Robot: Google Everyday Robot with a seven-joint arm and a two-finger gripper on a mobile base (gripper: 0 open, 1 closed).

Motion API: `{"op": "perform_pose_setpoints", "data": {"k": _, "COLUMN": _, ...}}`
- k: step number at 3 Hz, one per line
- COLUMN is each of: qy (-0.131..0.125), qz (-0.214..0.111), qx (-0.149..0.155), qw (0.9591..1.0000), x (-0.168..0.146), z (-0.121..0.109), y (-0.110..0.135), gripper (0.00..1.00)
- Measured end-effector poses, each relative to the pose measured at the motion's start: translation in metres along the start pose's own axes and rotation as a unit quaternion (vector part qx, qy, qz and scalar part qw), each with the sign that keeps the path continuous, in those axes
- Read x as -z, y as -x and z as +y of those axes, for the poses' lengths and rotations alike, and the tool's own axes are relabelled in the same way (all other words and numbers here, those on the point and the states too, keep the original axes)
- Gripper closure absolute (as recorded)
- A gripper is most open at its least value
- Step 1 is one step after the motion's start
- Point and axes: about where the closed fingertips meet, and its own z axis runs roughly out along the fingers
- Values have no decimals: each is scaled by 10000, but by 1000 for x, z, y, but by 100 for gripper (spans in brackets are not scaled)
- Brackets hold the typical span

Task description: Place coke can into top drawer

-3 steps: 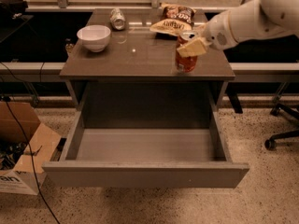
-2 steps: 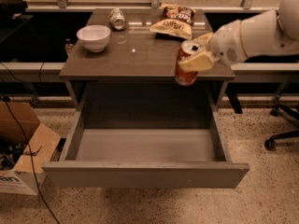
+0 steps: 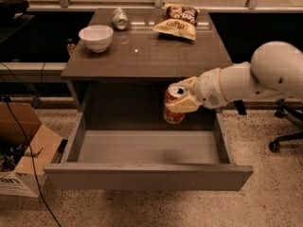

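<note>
Hand (image 3: 185, 95) pinching the coke can (image 3: 171, 115), just below the tabletop's (image 3: 156, 56) front edge, toward the right corner, up over the open top drawer (image 3: 147, 176).

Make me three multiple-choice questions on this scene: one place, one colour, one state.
1. Where is the coke can?
A. on the floor
B. in the air over the open top drawer
C. on the cardboard box

2. What colour is the bowl?
A. white
B. blue
C. black

3. What state is the gripper, over the drawer's right half, in?
A. open and empty
B. out of view
C. fingers shut on the coke can

Answers: 1 B, it hangs above the drawer's grey inside; 2 A, it is plain white; 3 C, the fingers clasp the can.
</note>
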Motion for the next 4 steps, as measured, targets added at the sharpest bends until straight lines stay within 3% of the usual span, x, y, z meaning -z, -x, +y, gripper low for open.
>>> {"op": "perform_pose_setpoints", "data": {"k": 2, "qy": -25, "qz": 132, "qx": -587, "qw": 9982, "x": -83, "z": -20, "y": -62, "gripper": 98}}
{"op": "perform_pose_setpoints", "data": {"k": 3, "qy": -92, "qz": 153, "qx": -1029, "qw": 9945, "x": -98, "z": -23, "y": -87, "gripper": 75}}
{"op": "perform_pose_setpoints", "data": {"k": 4, "qy": -286, "qz": 156, "qx": -1561, "qw": 9872, "x": -102, "z": -25, "y": -114, "gripper": 44}}
